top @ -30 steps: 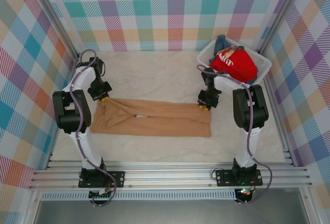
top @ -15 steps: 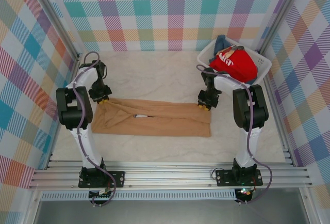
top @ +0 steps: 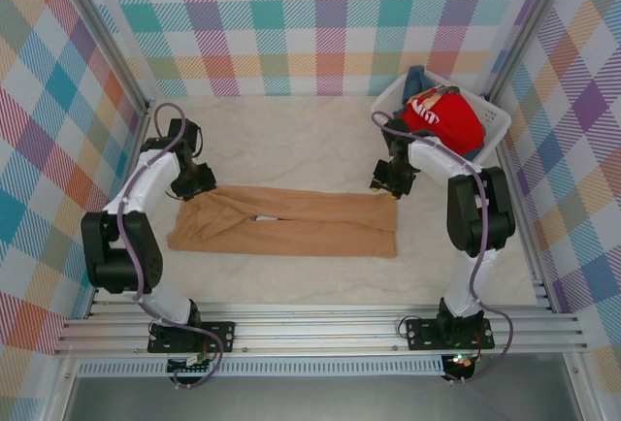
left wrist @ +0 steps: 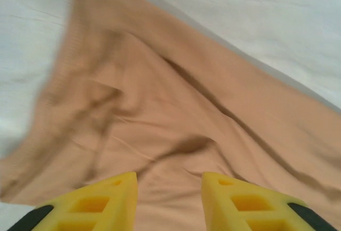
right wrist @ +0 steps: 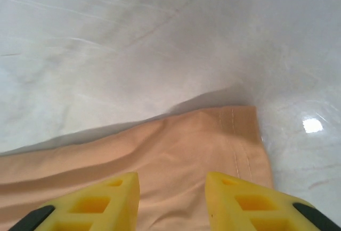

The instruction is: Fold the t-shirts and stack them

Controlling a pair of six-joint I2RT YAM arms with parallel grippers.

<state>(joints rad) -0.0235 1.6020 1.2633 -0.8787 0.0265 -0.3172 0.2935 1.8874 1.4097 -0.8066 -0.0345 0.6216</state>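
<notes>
I see the tan orange-brown cloth t-shirt (top: pixel 286 225) lying folded in a long strip mid-table. My left gripper (left wrist: pixel 169 188) hangs over its left end, my right gripper (right wrist: pixel 172 188) over its far right corner, both part-open and gripping nothing. The red cloth t-shirt (top: pixel 446 118) sits in the white plastic lattice basket (top: pixel 495 130), far right.

The left arm (top: pixel 144 180) and right arm (top: pixel 437 154) are white tubular links joined by bulky black joint housings (top: pixel 112 251). Each stands on a black base plate (top: pixel 191 336) bolted to the aluminium rail (top: pixel 320 329). A grey-purple cable (top: pixel 473 275) runs up each arm from the rail. At the end farthest from the rail, the left gripper (left wrist: pixel 169 176) and right gripper (right wrist: pixel 171 176) have bright yellow fingers (left wrist: pixel 101 204) with rectangular cut-outs and black rear parts.
</notes>
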